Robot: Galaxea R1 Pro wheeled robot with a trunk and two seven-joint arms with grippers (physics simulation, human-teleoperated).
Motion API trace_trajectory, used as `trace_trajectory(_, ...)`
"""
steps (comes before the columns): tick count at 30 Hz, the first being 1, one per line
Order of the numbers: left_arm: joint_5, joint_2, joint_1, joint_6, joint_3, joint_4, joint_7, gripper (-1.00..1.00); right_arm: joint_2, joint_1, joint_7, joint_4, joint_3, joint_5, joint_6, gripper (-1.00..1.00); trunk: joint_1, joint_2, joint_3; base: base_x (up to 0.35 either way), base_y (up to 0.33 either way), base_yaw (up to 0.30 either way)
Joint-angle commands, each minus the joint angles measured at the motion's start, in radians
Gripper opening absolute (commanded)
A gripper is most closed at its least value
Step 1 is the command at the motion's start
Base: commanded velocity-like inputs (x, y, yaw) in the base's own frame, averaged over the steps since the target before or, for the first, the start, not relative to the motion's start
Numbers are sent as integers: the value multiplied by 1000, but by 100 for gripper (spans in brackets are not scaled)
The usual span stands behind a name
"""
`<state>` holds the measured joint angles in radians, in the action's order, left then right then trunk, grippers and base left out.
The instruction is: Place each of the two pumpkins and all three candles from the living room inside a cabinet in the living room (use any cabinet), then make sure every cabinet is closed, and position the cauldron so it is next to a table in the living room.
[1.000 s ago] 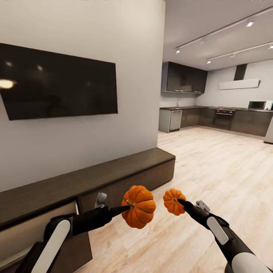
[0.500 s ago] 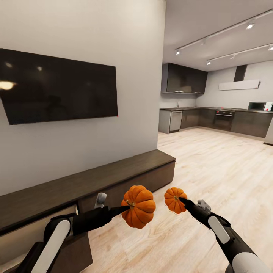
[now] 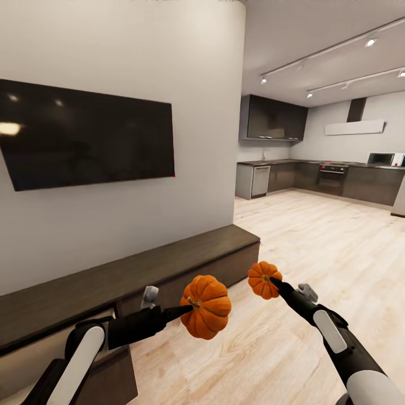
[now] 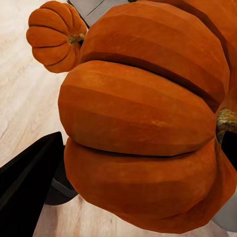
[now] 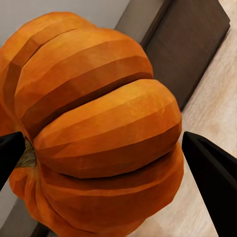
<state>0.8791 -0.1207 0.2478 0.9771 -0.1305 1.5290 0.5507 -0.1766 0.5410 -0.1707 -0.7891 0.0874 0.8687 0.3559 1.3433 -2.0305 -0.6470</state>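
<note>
My left pincer point(image 3: 190, 305) is closed on the big pumpkin point(image 3: 206, 306) at its stem; my right pincer point(image 3: 272, 281) grips the small pumpkin point(image 3: 263, 279), at two o'clock. The cabinet point(image 3: 169, 267) stands behind.

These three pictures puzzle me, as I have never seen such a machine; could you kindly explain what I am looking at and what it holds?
It is a simulated two-armed robot on wheels. The wide picture comes from a camera on its head, looking over both arms. The left pincer is shut on the larger pumpkin, gripping at the stem. The right pincer is shut on the smaller pumpkin.

The other two pictures come from cameras near each wrist, so each pumpkin looms close: the larger pumpkin in the left wrist view, the smaller pumpkin in the right.

Along the wall under the television runs the low brown cabinet, one drawer seemingly pulled open by the left arm. A kitchen lies beyond.
</note>
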Motion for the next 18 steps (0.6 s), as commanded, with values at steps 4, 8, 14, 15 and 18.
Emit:
trace_trajectory(4,-2,0,1,3,1,0,1,-100,0,0,-3,0,3,4,8,-100,-16,28,11,0,0,0)
trace_trajectory(8,-2,0,1,3,1,0,2,-100,1,0,-3,1,3,4,7,-100,-31,56,24,0,0,0)
trace_trajectory(14,-1,-1,1,3,2,0,2,-100,0,0,-3,1,3,4,8,-100,-54,98,43,0,0,5)
trace_trajectory(15,-1,-2,1,3,2,0,2,-100,0,0,-3,2,3,4,8,-100,-58,105,46,0,0,51)
trace_trajectory(18,1,-2,1,3,3,0,2,-100,1,0,-3,2,3,4,7,-100,-65,119,52,0,0,88)
